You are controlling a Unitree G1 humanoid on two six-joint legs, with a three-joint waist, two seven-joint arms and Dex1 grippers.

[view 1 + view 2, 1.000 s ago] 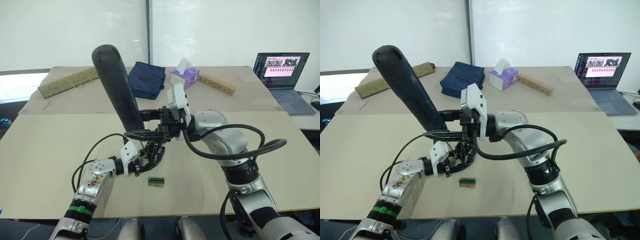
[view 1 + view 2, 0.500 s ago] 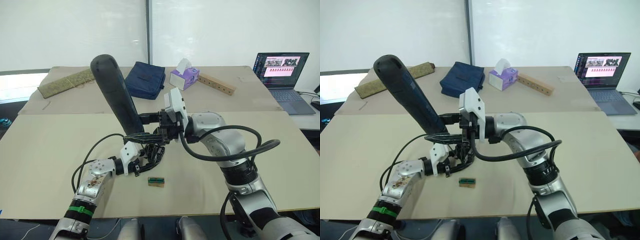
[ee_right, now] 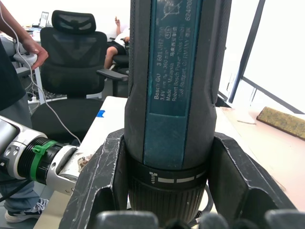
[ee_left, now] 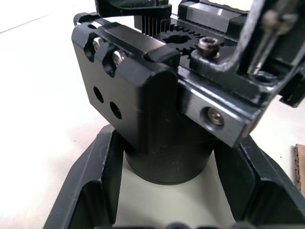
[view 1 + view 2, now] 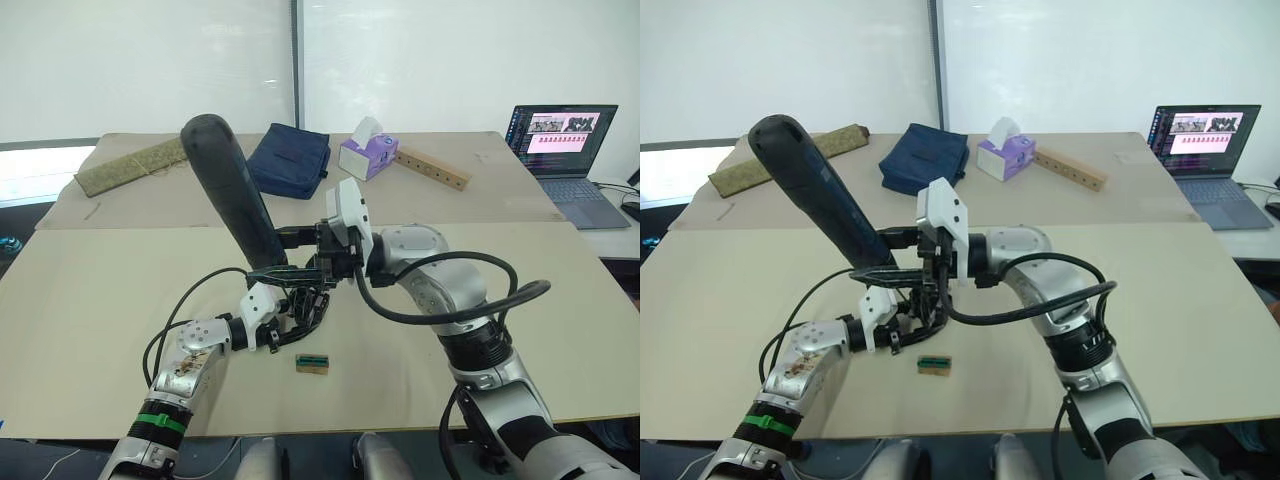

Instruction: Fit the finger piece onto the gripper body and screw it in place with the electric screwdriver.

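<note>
One electric screwdriver [image 5: 232,190] stands tilted over the desk [image 5: 90,300], the right gripper [image 5: 300,252] closed on its lower end. One gripper body [image 4: 157,119] sits near the desk's middle, its round base clasped by the left gripper [image 4: 164,191]. The screwdriver's bit and the finger piece are hard to make out among the black parts. One small tan-and-green block [image 5: 312,363] lies just beside.

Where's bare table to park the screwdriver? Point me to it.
Free: the wide table stretch right of the right arm, toward the laptop; also far left. Crowded: the centre, around the gripper body, both grippers and the small tan-and-green block.
</note>
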